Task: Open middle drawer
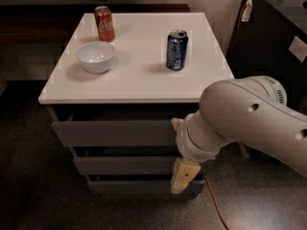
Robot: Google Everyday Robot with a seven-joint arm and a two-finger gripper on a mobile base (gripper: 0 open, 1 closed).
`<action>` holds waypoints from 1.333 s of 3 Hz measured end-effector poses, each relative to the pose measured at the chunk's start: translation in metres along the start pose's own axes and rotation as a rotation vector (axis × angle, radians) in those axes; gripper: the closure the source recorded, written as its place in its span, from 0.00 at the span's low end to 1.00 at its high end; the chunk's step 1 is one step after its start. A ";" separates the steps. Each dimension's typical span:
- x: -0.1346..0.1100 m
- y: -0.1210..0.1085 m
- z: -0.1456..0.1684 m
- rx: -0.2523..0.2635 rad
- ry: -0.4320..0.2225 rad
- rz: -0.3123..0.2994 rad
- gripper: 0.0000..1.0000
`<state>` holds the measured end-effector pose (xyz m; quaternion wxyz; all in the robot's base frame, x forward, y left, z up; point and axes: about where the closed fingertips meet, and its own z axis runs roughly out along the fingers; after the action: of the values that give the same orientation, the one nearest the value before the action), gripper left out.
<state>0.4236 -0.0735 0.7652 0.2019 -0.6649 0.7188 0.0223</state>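
The middle drawer (122,166) is the second of three flat grey drawers under a white tabletop (144,83). Its slim front sits below the taller top drawer (112,132) and above the lowest drawer (129,188). It looks nearly flush with the others. My gripper (183,176) hangs from the big white arm (249,123). It is in front of the right end of the middle drawer's front and reaches down over the lowest drawer's top edge. The arm hides the right ends of the top and middle drawers.
On the tabletop stand a red cola can (104,23), a white bowl (96,56) and a blue can (176,49). A dark cabinet (273,37) stands close on the right. An orange cable (218,214) runs over the dark floor.
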 end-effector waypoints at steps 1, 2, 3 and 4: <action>0.000 0.000 0.000 0.002 0.001 0.000 0.00; -0.008 0.006 0.030 -0.039 -0.034 -0.033 0.00; -0.012 0.008 0.055 -0.058 -0.062 -0.045 0.00; -0.015 0.014 0.081 -0.072 -0.088 -0.048 0.00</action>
<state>0.4323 -0.0329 0.6923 0.2096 -0.6871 0.6918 0.0725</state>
